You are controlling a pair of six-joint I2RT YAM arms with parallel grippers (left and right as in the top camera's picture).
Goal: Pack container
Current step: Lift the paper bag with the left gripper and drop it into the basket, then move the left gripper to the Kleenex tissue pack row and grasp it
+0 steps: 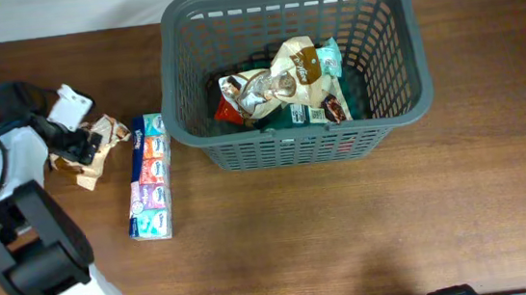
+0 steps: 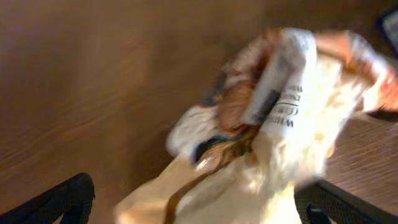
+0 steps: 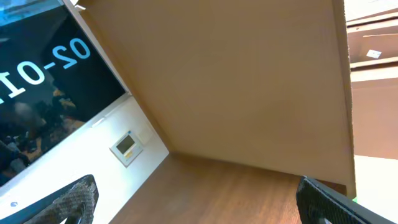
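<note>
The container (image 1: 294, 149), a large dark grey slotted basket, stands at the back of the table in the overhead view. Inside it lie a beige snack packet (image 1: 300, 66), a red and white one (image 1: 242, 95) and a dark green one (image 1: 316, 112). At the far left, my left gripper (image 1: 77, 146) is open over a crumpled beige snack packet (image 1: 99, 152). In the blurred left wrist view that packet (image 2: 280, 124) lies between the wide-apart fingers (image 2: 65, 199) of the left gripper (image 2: 199, 208), with a gap on the left side. My right gripper (image 3: 199, 199) is open and empty.
A long multipack of tissues (image 1: 150, 176) lies on the wooden table (image 1: 348, 226) just right of the beige packet and left of the basket. The right wrist view shows table surface, a tan panel (image 3: 236, 74) and a white wall.
</note>
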